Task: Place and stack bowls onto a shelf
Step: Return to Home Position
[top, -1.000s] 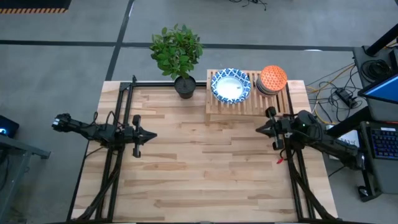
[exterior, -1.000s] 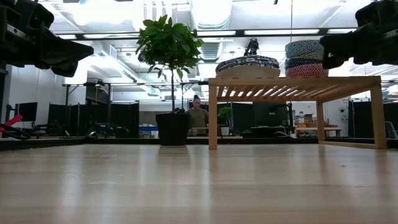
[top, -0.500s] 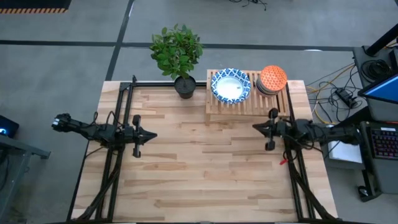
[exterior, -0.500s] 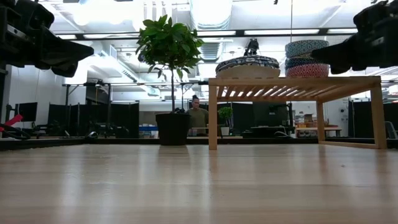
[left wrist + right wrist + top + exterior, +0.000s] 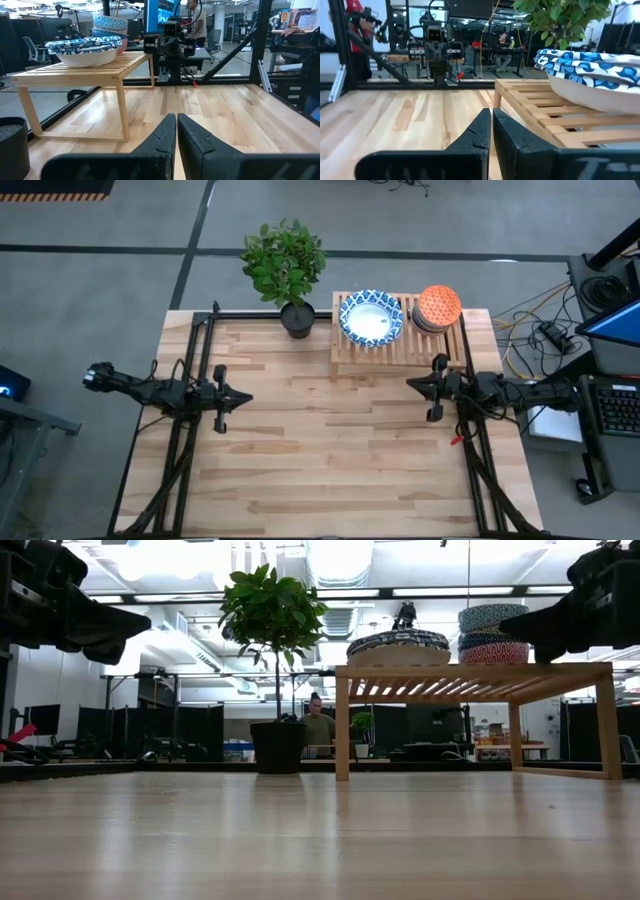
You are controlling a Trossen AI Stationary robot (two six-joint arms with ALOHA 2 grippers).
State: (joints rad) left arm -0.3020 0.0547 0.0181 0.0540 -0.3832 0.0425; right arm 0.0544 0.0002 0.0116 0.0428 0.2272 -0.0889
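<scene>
High view: the shelf [image 5: 400, 348] stood at the bench's [image 5: 320, 460] far right, its long axis running side to side. On it sat a wide stack [image 5: 371, 317] and, right of it, a small stack [image 5: 439, 306] topped in orange. All the bowls sat mouths up, and being round they had no long axis. The left arm [image 5: 160, 391] and right arm [image 5: 500, 392] hung at the bench's sides, well apart from the bowls.

Low view: both stacks sat level on the slats.

Left wrist view: its jaws were pressed together, empty.

Right wrist view: its jaws were likewise together and empty.

The bowls looked stiff and glazed, likely slippery and breakable, so a pinch at the rim would probably suit best.
</scene>
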